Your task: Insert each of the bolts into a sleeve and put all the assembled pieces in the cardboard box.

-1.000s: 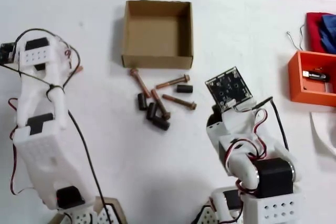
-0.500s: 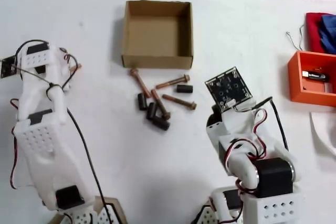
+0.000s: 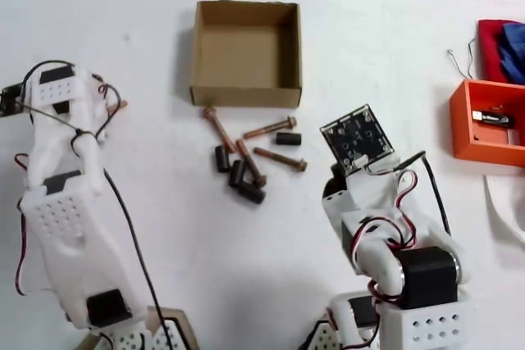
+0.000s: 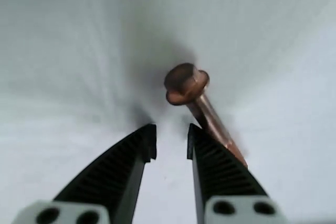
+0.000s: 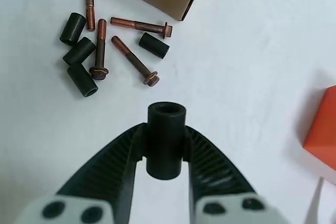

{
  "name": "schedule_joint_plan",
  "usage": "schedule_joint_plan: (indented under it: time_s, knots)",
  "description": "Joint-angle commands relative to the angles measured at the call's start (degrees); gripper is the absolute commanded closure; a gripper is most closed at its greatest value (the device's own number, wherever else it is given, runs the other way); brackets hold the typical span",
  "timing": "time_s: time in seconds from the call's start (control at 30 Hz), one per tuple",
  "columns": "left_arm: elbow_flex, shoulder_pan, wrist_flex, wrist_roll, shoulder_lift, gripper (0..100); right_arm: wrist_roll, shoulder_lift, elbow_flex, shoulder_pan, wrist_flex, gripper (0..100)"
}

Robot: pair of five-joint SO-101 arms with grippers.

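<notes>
My right claw is clamped on a black sleeve, its open bore showing, near the table's middle. My left claw hovers near the table's left edge, jaws slightly apart with nothing between them, a copper-coloured bolt just beside one finger. The bolt looks stiff, smooth and apt to roll, so it is probably best pinched mid-shank, leaving the threaded tip free.

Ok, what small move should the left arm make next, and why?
Probably shift the left pincer sideways so the bolt comes between its jaws before closing. The jaws stand slightly apart with nothing between them, and the bolt's shaft runs along the outside of one finger. The right pincer holds a sleeve upright.
</notes>
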Motion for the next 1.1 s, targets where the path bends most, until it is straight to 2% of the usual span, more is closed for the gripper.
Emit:
schedule_joint_plan:
  time_s: [0.0, 0.23, 0.4, 0.63, 0.9, 0.97, 1.03, 1.07]
  knots:
    - [-1.98, -1.41, -0.26, 0.44, -6.33, 87, -0.18, -0.75, -0.26, 0.31, -0.22, 97.8]
    - [-1.54, -1.58, -5.27, 1.14, -6.15, 87, -0.18, -1.01, -0.26, 0.31, -0.22, 97.8]
    - [-1.89, -1.76, -6.51, 4.57, -4.04, 87, -0.18, -1.1, -0.26, 0.31, -0.22, 97.8]
    - [-2.07, -2.37, -6.59, 4.66, 2.2, 87, -0.18, -1.1, -0.26, 0.31, -0.13, 97.8]
    - [-2.07, -4.66, -11.52, 4.66, 6.59, 88, -0.18, -1.1, -0.26, 0.31, -0.13, 97.8]
    - [-2.07, -4.4, -11.16, 4.22, 7.21, 90, -0.18, -1.1, -0.26, 0.31, -0.13, 97.8]
    - [-1.8, -4.31, -10.9, 3.96, 7.21, 99, -0.18, -1.1, -0.26, 0.31, -0.13, 97.8]
    - [-1.71, -4.31, -10.9, 2.81, 7.03, 97, -0.18, -1.1, -0.26, 0.31, -0.13, 97.8]
